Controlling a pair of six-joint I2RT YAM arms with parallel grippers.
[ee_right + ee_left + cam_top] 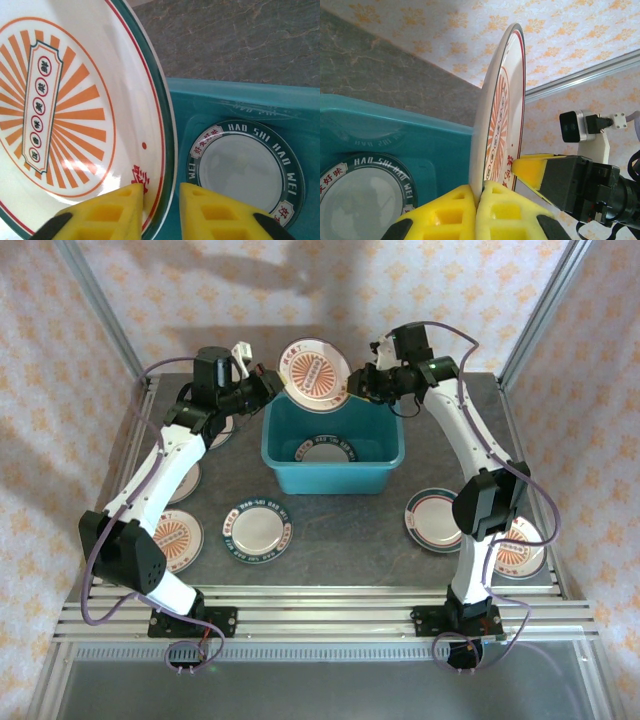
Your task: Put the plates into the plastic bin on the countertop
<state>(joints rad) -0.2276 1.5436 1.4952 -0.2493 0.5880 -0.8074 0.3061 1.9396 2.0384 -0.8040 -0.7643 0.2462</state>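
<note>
Orange-flowered wallpaper all round, alu rails framing a dark speckled tabletop (340,540), and the teal bin (330,478) sits mid-way across, toward the far edge. Up over the bin's far rim a sunburst plate (316,370) stands on edge, face tilted toward the near edge, w/ both arms meeting on it. The left tool (479,192) is clamped on the plate's left rim, yellow fingers squeezed together w/ just the rim btw them. The right tool (162,192) has its jaws apart, one finger each side of the right rim, w/ a gap showing on the outer side, so no real pinch there as far as I can see. Plate looks stiff, glossy & slick, prob. light, but the sort that chips if dropped. The thin rim is the only sensible place to hold it, and one pinch alone could let it swing, so I'd guess a low, gentle release matters. In the way: the bin's far wall right beneath, plus a green-rimmed plate (325,449) lying flat on the bin floor, so the next one lands on or beside that. Elsewhere on the tabletop: a teal-rimmed plate (257,530) toward the near edge, an orange plate (172,540) near-left, partly under the left arm, and a pale plate (435,518) and a striped plate (522,552) toward the right edge. All lie flat, so their rims are prob. awkward to get under.
</note>
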